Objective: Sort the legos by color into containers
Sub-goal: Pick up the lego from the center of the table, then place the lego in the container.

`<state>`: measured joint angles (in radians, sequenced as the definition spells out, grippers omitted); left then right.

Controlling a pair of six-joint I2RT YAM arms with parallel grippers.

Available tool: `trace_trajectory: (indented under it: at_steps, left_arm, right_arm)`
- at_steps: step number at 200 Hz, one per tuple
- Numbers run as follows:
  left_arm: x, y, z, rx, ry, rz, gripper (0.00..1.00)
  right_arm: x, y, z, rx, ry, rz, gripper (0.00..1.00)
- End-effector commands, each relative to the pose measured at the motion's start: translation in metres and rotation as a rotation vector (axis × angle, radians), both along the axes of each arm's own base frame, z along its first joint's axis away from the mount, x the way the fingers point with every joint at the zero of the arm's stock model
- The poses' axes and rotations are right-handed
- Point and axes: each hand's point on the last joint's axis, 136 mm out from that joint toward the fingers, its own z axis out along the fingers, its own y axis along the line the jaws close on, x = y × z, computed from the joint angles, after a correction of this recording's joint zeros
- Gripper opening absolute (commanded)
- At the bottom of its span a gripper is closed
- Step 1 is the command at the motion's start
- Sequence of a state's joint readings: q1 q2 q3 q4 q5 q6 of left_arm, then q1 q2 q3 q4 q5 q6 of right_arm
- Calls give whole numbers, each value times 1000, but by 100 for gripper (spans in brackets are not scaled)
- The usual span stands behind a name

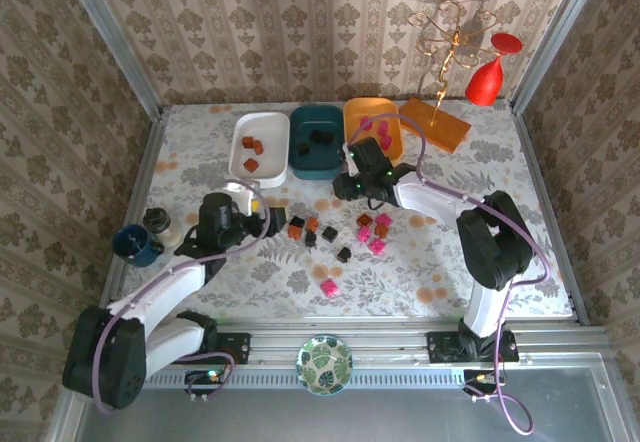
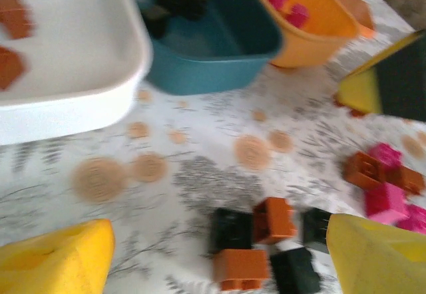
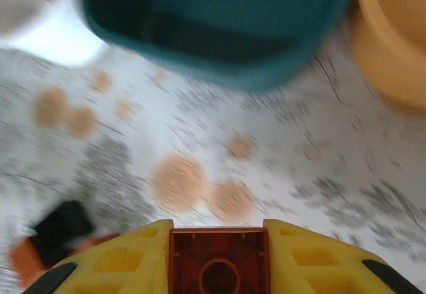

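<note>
Far-left table edge: I see a dark blue mug (image 1: 137, 245) with a small dark jar (image 1: 158, 220) just beside it.
Left gripper (image 2: 216, 231): its yellow fingers stand spread wide with nothing held, hanging above loose legos on the patterned table (image 1: 250, 272).
White tub (image 1: 272, 147): leftmost in the back row, with brown-orange bricks (image 1: 251, 164) lying inside.
Near cluster: from the left wrist I make out a black lego (image 2: 231, 229) touching a brown-orange lego (image 2: 273, 217), with more of both colours just beside them, all on the table.
Teal tub (image 1: 318, 164): middle of the row, touching the white one, with black bricks (image 1: 320, 137) inside.
Patterned dish (image 1: 324, 364): sits on the near rail between the arm bases.
Lone pink lego (image 1: 329, 286): lies apart from the rest, nearest the rail.
Right gripper (image 3: 217, 241): clamped on a brown-orange brick (image 3: 218, 261), which sits squarely between the yellow fingers just in front of the teal tub.
Orange tub (image 1: 390, 112): right end of the row, with pink bricks (image 1: 375, 127) inside.
Right cluster: pink legos (image 1: 377, 246) and two brown ones lie close together on the table.
Orange board (image 1: 440, 127): just beside the orange tub, carrying a gold wire stand (image 1: 445, 32).
Red goblet (image 1: 488, 74): tilted, by the back right corner.
</note>
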<state>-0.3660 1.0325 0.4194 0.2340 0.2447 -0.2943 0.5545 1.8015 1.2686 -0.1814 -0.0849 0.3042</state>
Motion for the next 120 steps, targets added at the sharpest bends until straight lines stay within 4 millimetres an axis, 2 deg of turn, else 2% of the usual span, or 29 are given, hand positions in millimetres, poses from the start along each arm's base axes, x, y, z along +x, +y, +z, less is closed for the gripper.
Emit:
trace_trajectory:
  at_steps: [1, 22, 68, 99, 120]
  left_arm:
    - [2, 29, -2, -19, 12, 154, 85]
    - [2, 49, -1, -22, 9, 246, 85]
    - [1, 74, -1, -9, 3, 354, 86]
    - [0, 85, -1, 2, -5, 410, 86]
    - [-1, 83, 1, -12, -15, 399, 86]
  right_arm:
    - [13, 51, 49, 186, -97, 59, 35]
    - [30, 86, 61, 233, -138, 69, 35]
    - [83, 144, 61, 326, -188, 41, 36]
    - [118, 168, 36, 322, -184, 13, 38]
    - [136, 177, 22, 295, -181, 5, 40]
